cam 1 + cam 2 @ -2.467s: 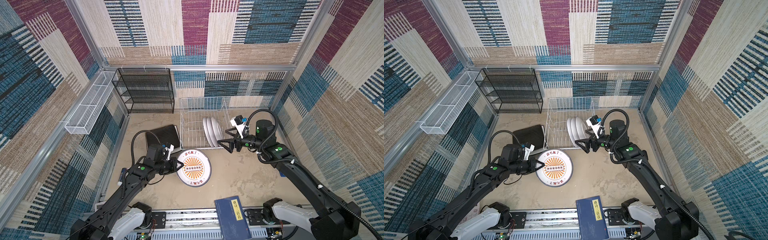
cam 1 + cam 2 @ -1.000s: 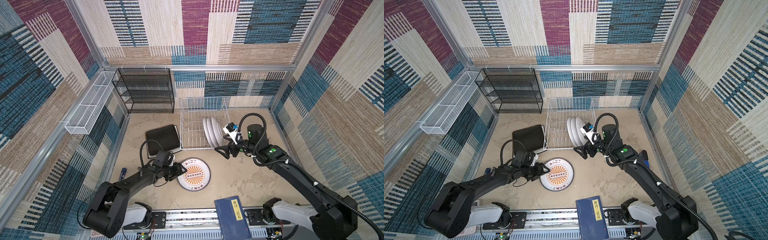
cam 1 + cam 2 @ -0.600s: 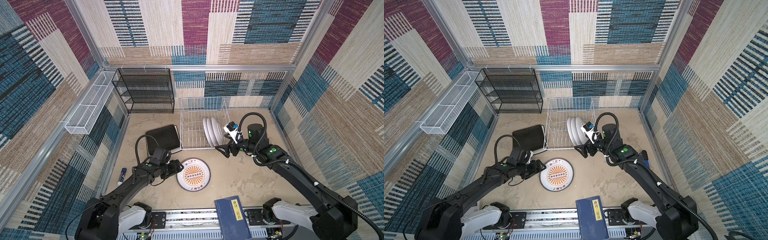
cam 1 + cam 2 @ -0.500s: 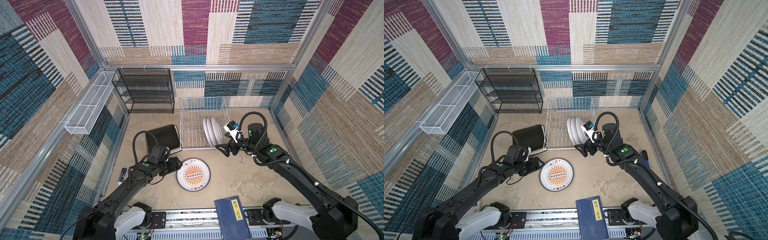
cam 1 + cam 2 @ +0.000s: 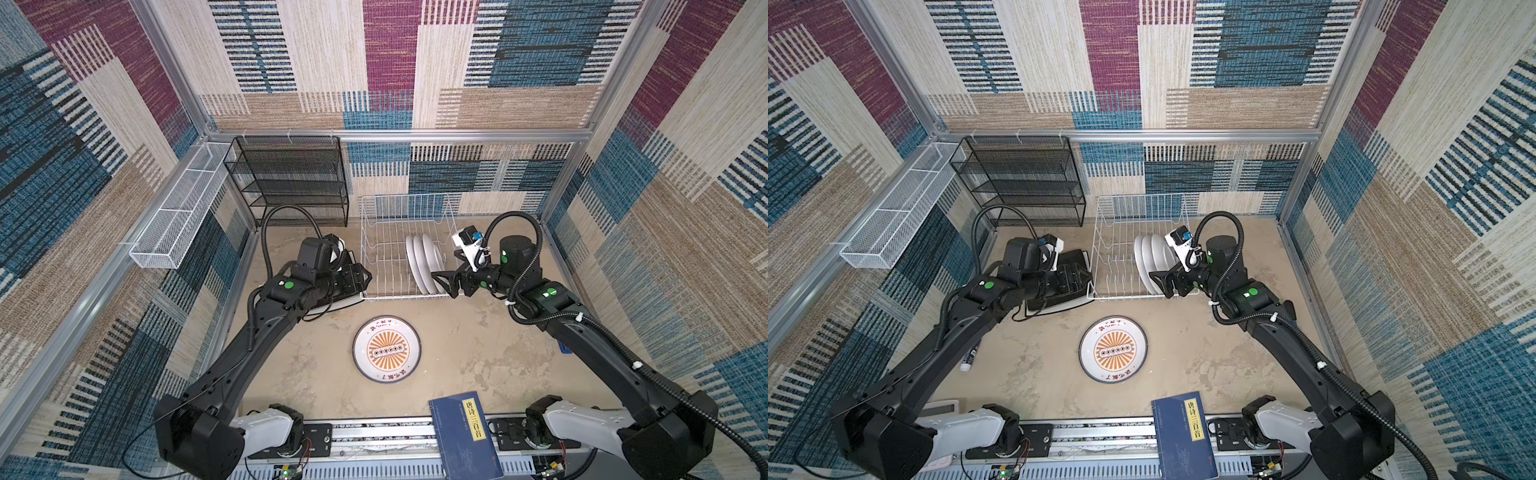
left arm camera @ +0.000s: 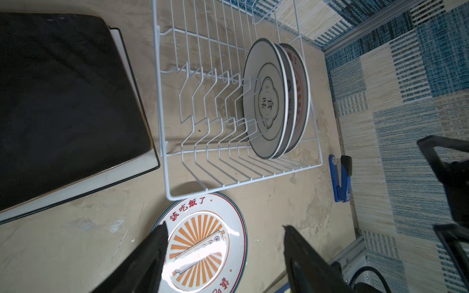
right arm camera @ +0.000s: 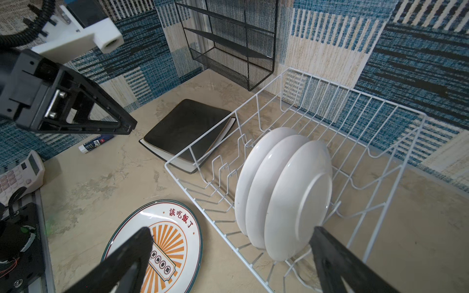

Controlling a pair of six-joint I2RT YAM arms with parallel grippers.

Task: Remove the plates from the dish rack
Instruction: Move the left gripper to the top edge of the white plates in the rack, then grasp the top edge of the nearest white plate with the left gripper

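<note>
The white wire dish rack (image 5: 376, 232) stands at the back middle with three round white plates (image 5: 422, 262) upright in its right end, also seen in the right wrist view (image 7: 284, 187). A round plate with an orange sunburst (image 5: 386, 353) lies flat on the table in front of the rack. A black square plate (image 7: 187, 126) lies on a white square one left of the rack. My left gripper (image 5: 363, 278) hangs open and empty by the rack's front left corner. My right gripper (image 5: 444, 283) is open and empty at the front right, just short of the standing plates.
A black mesh shelf (image 5: 291, 178) stands at the back left and a white mesh trough (image 5: 178, 216) hangs on the left wall. A blue book (image 5: 465, 440) lies at the front edge. A blue stapler (image 6: 340, 180), a glue tube (image 5: 969, 357) and a calculator (image 7: 20, 172) lie near the sides.
My left gripper has risen from the sunburst plate's left edge and swung back toward the rack's left corner; the plate stays flat. My right gripper has edged slightly toward the standing plates.
</note>
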